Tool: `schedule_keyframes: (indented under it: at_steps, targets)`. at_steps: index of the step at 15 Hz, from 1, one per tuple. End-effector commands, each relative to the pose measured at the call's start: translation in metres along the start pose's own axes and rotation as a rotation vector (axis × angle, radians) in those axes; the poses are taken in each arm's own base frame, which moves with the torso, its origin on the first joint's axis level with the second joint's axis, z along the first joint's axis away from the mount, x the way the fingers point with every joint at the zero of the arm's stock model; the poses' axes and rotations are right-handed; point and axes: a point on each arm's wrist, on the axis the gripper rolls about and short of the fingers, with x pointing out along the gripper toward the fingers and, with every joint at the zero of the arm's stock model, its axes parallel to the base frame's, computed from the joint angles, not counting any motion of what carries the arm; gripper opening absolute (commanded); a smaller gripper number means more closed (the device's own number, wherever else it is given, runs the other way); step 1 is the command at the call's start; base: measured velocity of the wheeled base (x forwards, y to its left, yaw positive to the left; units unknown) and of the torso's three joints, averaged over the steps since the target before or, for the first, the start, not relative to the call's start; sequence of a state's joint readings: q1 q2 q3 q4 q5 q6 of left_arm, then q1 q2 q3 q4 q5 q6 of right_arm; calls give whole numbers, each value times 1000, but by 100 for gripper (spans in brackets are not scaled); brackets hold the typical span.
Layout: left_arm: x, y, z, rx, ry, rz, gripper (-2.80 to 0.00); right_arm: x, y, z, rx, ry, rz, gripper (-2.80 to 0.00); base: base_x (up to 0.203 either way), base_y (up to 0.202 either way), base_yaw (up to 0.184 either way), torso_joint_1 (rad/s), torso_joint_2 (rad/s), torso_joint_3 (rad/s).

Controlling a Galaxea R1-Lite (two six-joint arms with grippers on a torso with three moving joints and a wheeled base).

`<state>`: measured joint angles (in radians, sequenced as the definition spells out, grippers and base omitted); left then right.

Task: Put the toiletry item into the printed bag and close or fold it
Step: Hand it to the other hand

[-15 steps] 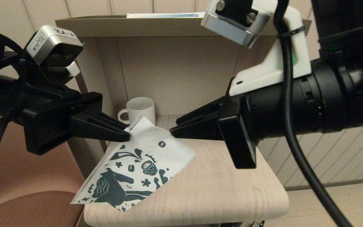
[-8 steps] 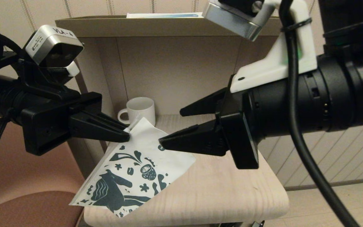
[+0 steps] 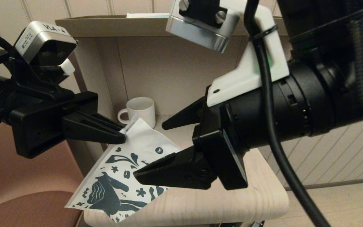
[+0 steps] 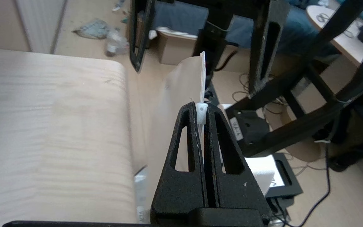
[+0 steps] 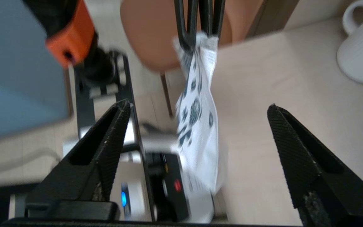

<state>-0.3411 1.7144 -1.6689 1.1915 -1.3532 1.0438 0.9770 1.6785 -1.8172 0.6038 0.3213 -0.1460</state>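
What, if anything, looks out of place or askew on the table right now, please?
The printed bag hangs tilted, one corner pinched in the shut left pincer, its lower end overhanging the table edge. The right pincer gapes open, empty. The mug stands upright.

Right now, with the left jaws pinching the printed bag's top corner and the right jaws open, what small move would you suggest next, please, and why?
Probably draw the right gripper back. It holds nothing, while the left gripper hangs the printed bag over the table edge.
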Motion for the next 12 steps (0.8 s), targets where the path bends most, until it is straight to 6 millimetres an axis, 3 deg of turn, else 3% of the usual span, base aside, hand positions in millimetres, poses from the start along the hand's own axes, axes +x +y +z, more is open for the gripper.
schedule_keyframes:
  at_steps: [1,8,12]
  targets:
    - [3,-4,-1,-3,-2,-19,-280,0,1,-5,-20,116,18,0,0,0,0,0,0,0]
    - [14,-20,14,48,70,-29,-280,-14,5,-17,-78,191,30,0,0,0,0,0,0,0]
    - [15,-25,17,21,61,-51,-280,-5,3,-17,-69,158,48,0,0,0,0,0,0,0]
